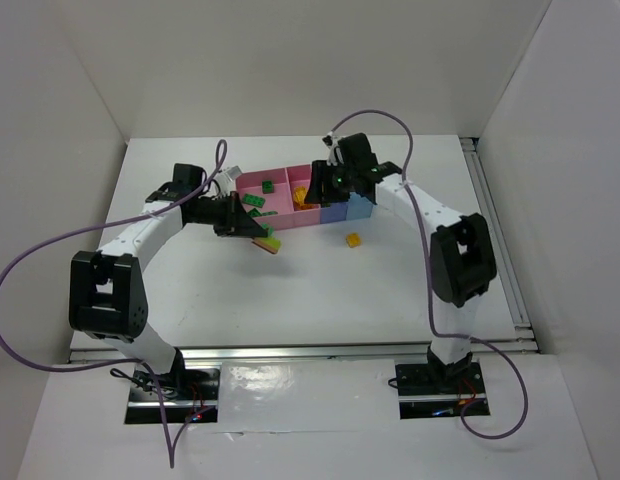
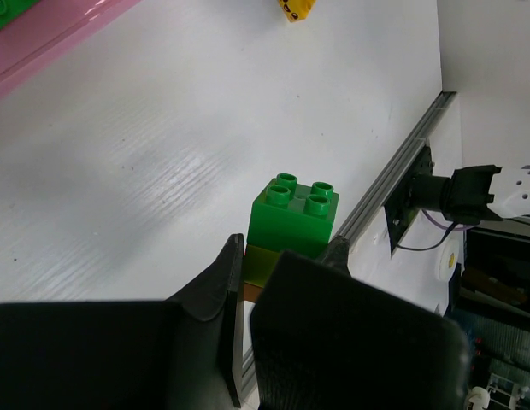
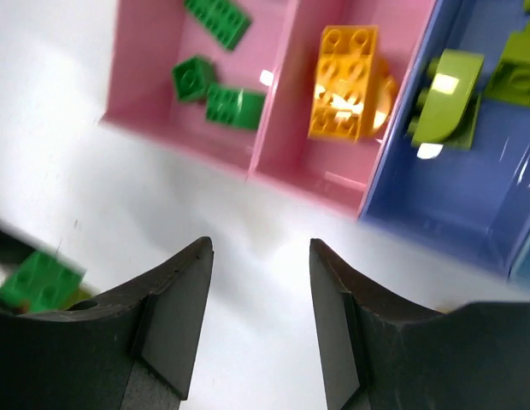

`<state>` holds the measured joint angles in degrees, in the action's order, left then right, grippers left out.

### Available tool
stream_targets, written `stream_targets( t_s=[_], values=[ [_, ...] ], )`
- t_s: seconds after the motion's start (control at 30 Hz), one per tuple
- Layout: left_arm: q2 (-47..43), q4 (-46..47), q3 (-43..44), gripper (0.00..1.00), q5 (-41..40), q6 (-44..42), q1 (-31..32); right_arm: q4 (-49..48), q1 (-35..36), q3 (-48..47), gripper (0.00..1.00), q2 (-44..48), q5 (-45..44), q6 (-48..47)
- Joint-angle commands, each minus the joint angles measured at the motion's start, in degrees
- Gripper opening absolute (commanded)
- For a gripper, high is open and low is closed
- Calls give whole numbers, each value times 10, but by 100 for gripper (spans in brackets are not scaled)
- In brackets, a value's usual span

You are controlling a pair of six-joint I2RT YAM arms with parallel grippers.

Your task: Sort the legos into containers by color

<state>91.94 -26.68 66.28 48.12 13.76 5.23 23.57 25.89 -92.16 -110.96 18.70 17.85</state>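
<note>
Pinching a green-topped brick stack (image 2: 295, 213), left tool (image 2: 286, 256) held it just short of the pink bin (image 3: 150, 43) w/ greens (image 3: 235, 107). Above the bins (image 1: 290, 215), right tool (image 3: 261, 248) hung spread, empty. Next prob. needed splitting stack, dropping green in.

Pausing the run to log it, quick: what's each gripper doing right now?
Left gripper: shut on a green-topped lego stack.
Right gripper: open, holding nothing.

I count four dark green studded plastic bricks (image 3: 235, 107), two pink open plastic bins (image 3: 145, 60), one purple-blue bin (image 3: 470, 188).
</note>
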Motion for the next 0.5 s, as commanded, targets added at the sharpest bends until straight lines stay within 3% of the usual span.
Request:
stream_targets(
  t_s=[0.0,0.23,0.4,0.47],
  values=[
    [-3,2,19,0,24,-7,7,-69,3,77,56,101,50,-35],
    [-3,2,31,0,31,-8,18,-52,3,145,56,178,128,-78],
    [-3,8,31,0,75,-24,23,-47,8,145,74,171,306,-92],
    [-3,14,31,0,87,-24,23,-47,14,150,79,165,339,-98]
  ],
)
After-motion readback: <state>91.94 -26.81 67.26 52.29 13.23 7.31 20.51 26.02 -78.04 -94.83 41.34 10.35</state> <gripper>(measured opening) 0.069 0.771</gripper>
